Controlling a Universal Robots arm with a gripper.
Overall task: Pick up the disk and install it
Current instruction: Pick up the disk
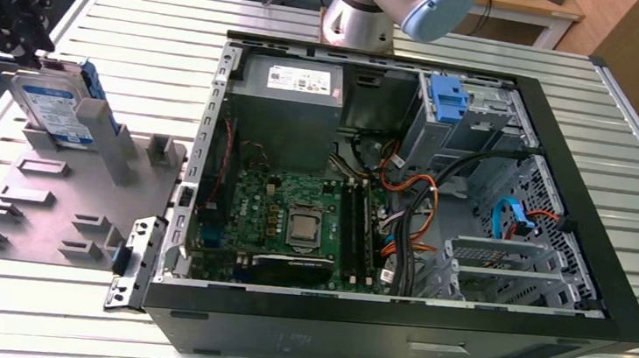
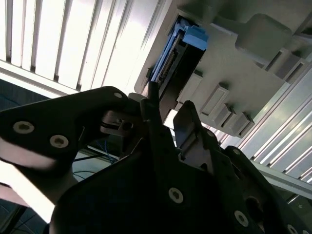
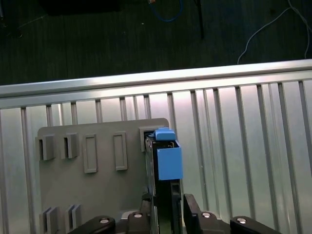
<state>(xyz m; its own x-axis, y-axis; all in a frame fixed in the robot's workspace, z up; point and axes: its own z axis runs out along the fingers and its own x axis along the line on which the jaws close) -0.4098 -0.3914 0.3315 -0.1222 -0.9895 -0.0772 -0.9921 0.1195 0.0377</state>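
- Exterior view, left side: the black gripper (image 1: 26,43) hangs at the top edge of the flat silver-metal disk with a blue-and-white label and blue plastic side rails (image 1: 55,105).
- The disk stands on edge, leaning a little, in a slot of the matte grey fixture plate (image 1: 60,198).
- In the first wrist view the gripper sits astride the disk's narrow edge (image 3: 169,161); I cannot tell whether it is clamped on or clear.
- Grey upright blocks (image 1: 122,156) rise just beside the disk.
- The ribbed aluminium table (image 1: 134,29) carries the plate and, just beside it, the open black metal computer case (image 1: 597,215).
- Inside the case lie a green motherboard (image 1: 293,212), a grey power-supply box (image 1: 286,97), a blue plastic tab (image 1: 450,99) and orange and black cables (image 1: 412,197).
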